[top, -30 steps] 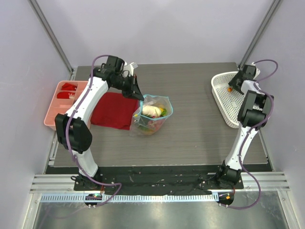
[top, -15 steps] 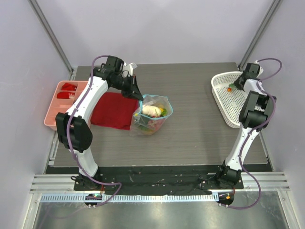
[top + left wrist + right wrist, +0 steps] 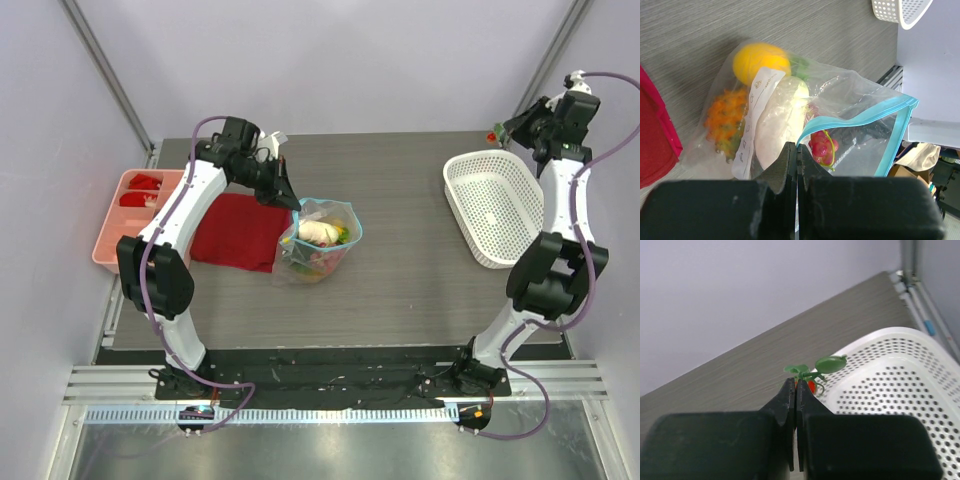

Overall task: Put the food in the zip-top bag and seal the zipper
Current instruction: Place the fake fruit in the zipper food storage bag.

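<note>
The clear zip-top bag (image 3: 318,240) lies mid-table with its mouth held up. My left gripper (image 3: 797,147) is shut on the bag's mouth edge by the teal zipper (image 3: 855,112), which gapes open. Inside the bag I see a round orange (image 3: 761,60), an orange pineapple (image 3: 725,120), a cream-white radish (image 3: 782,117) and a red berry cluster (image 3: 822,145). My right gripper (image 3: 796,385) is shut on a small red-green food piece (image 3: 830,363) and holds it in the air above the basket's far corner. From above, that gripper (image 3: 503,130) is at the far right.
A white perforated basket (image 3: 492,205) stands at the right edge, with nothing showing in it. A folded red cloth (image 3: 240,232) lies left of the bag. A pink divided tray (image 3: 112,240) with red bits sits at the far left.
My right gripper shut on the red-green piece in the basket and rose up and back with it. The left arm and the bag have stayed put.
</note>
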